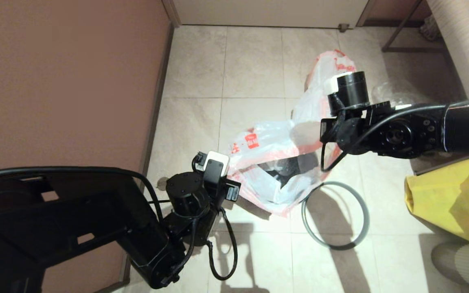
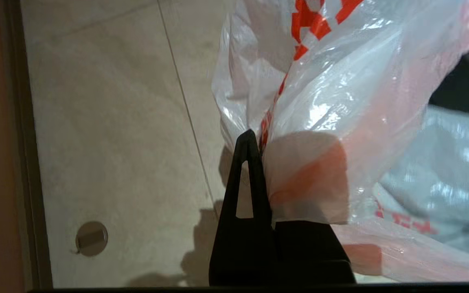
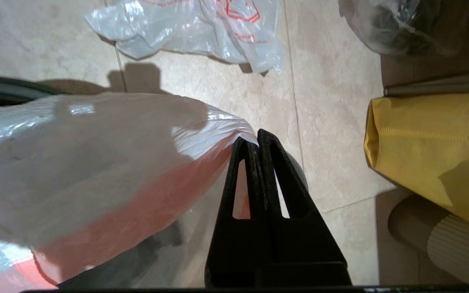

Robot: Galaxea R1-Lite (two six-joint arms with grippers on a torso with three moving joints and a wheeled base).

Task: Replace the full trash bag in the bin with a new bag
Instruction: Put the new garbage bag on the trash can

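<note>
Limp thin white translucent plastic, the new bag (image 1: 273,162) with red block characters and a pink-red band along its edge hangs stretched open between both grippers over the small round black bin (image 1: 289,169), whose dark inside shows through the bag's mouth. The left gripper (image 2: 255,140) has its fingers pressed together on the bag's edge on the wall side; the right gripper (image 3: 255,138) is pinched shut on the opposite edge. The bin's thin grey ring rim (image 1: 335,215) lies flat on the beige floor tiles (image 1: 253,61), just beside the bin on the robot's right and close to the bag's lower edge. The full trash bag (image 1: 328,69), white with red-orange drawing, lies on the tiles beyond the right wrist. A yellow fabric bag (image 1: 454,197) stands at far right. Bare tiles stretch from the reddish-brown wall (image 1: 63,81) to the bin.
</note>
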